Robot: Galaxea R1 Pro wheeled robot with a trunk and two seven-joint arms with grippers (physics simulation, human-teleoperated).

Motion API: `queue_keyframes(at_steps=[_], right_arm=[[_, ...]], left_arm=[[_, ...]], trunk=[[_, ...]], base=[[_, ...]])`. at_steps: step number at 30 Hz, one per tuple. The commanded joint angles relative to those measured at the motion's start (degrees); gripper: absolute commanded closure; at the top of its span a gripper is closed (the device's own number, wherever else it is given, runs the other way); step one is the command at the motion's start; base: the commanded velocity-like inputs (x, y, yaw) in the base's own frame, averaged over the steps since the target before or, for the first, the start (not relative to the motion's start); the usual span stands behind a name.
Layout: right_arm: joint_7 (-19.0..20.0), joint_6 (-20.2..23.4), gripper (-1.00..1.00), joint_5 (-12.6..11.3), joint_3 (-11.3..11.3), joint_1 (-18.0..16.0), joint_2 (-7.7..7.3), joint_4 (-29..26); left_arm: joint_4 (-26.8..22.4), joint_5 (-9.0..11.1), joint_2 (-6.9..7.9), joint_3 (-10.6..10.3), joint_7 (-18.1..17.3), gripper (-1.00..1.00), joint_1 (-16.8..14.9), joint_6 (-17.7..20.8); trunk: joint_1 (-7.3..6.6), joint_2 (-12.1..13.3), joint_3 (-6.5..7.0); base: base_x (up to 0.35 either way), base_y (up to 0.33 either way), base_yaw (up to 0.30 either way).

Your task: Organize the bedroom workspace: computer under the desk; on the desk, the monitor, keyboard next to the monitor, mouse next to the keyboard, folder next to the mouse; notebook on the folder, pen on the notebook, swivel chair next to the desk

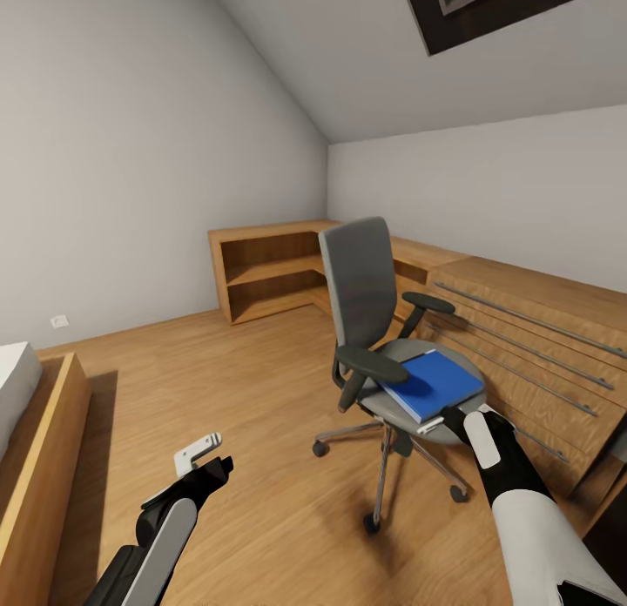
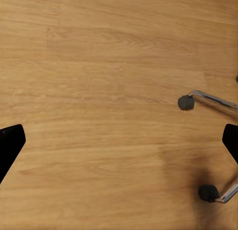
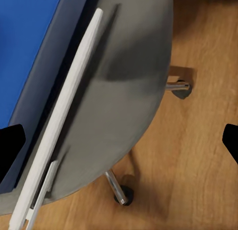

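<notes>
L to R in head view: bed frame point(image 1: 39, 467) at the far left edge, then the left tool point(image 1: 209, 458) low over bare wood floor point(image 1: 244, 388), fingers apart, holding nothing. Left wrist view has the floor plus two chrome legs w/ castors point(image 2: 186, 102).

Mid-frame: swivel chair point(image 1: 383, 345), grey back toward the corner shelving point(image 1: 270, 271). The folder point(image 1: 433, 384) lies flat on the seat, long axis running roughly away from the robot, near edge close to the seat's front rim.

Right tool point(image 1: 460, 417) sits just at the seat's front edge, right beside the folder's near corner; fingers apart in the right wrist view, nothing between them, blue folder point(image 3: 27, 56) just ahead. Right arm is clearly nearer, so the pick probably falls to it. Low cabinets point(image 1: 540, 345) w/ bar handles stand far right.
</notes>
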Motion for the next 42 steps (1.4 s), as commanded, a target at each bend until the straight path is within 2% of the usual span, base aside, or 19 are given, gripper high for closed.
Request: queue_keyframes(at_steps=[1,28,42], right_arm=[[-0.4,0.1,-1.0,-0.6,0.0,0.0,-0.01,-0.1],[-0.4,0.1,-1.0,-0.6,0.3,0.0,0.41,0.0],[-0.5,0.1,-1.0,-0.6,0.2,0.0,0.35,0.0]], left_arm=[[-0.1,0.4,0.01,-0.1,0.5,-1.0,0.0,0.1],[-0.1,0.4,0.01,-0.1,0.5,-1.0,0.0,0.1],[-0.1,0.4,0.01,-0.1,0.5,-1.0,0.0,0.1]], trunk=[[0.0,0.0,-0.07],[0.0,0.0,-0.07],[0.0,0.0,-0.27]], base=[[0.0,0.0,0.0],[0.0,0.0,0.001],[0.0,0.0,0.074]])
